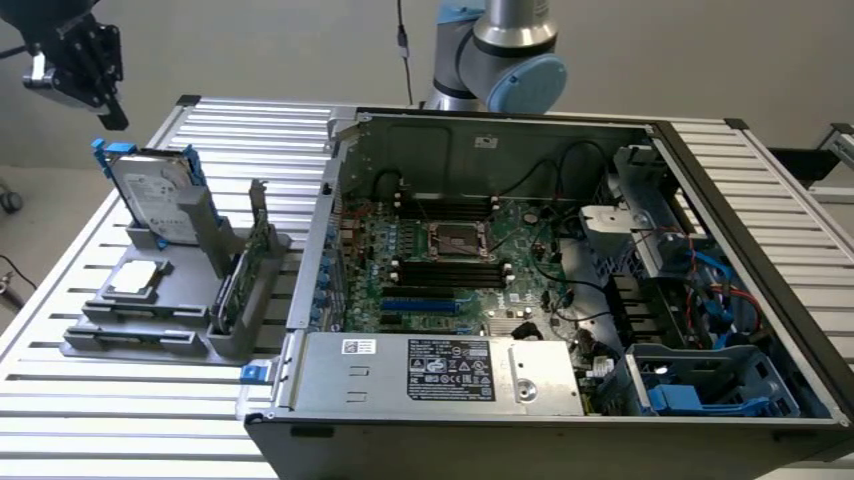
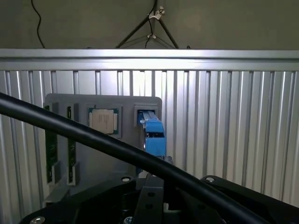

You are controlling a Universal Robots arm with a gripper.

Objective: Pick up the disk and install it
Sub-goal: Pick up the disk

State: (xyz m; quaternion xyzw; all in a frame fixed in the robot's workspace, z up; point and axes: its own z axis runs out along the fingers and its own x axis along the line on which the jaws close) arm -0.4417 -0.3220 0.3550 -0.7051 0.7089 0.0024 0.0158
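Disk (image 1: 154,195) is parked on edge in the grey holder (image 1: 147,340) on the tabletop (image 1: 120,420), untouched. Pincer (image 1: 107,110) hovers just above, pressed together and empty. I'd centre over the blue frame and grab it square, no tilt.

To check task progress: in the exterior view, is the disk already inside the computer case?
No, the disk stands upright in the grey holder, outside the computer case.

exterior view looks down from afar; wrist view (closer) shares the holder (image 1: 134,340) (image 2: 126,105).
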